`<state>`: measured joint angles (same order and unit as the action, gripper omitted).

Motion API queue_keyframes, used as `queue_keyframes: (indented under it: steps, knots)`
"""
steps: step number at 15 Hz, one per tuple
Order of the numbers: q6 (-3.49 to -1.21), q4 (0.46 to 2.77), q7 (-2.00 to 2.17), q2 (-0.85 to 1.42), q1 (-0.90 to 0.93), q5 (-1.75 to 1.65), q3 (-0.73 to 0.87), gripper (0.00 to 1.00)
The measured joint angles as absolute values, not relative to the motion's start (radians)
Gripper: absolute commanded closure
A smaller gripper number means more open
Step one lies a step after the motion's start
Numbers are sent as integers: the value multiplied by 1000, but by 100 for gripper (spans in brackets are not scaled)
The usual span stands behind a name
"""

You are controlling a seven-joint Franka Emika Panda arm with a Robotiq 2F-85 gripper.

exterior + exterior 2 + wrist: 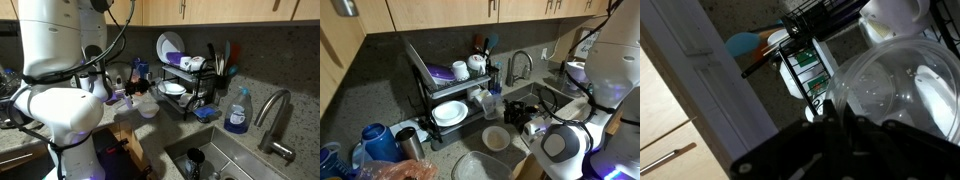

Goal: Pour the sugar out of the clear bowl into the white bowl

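Note:
In the wrist view my gripper [840, 110] is shut on the near rim of the clear bowl [895, 90], which fills the right of that view and is held tilted. Pale glints show through its glass, and I cannot tell the sugar apart from them. In an exterior view the gripper [137, 93] hangs well above and to one side of the white bowl [148, 108], which sits on the counter by the dish rack. In an exterior view the white bowl [497, 138] lies in front of the rack, with the dark gripper [517, 113] above and to its right.
A black wire dish rack [186, 80] with white dishes stands behind. A sink [215, 160], a faucet [275, 115] and a blue soap bottle [237, 112] are beside it. A wide clear plastic tub [480, 166] lies near the counter's front. A blue utensil [741, 43] sticks out by the rack.

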<state>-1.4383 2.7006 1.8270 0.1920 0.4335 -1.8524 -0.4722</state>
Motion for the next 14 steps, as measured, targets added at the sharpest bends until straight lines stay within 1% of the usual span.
queue_keyframes:
  steps: [14]
  knots:
    - [-1426, 2700, 1826, 195, 442, -1852, -477, 98]
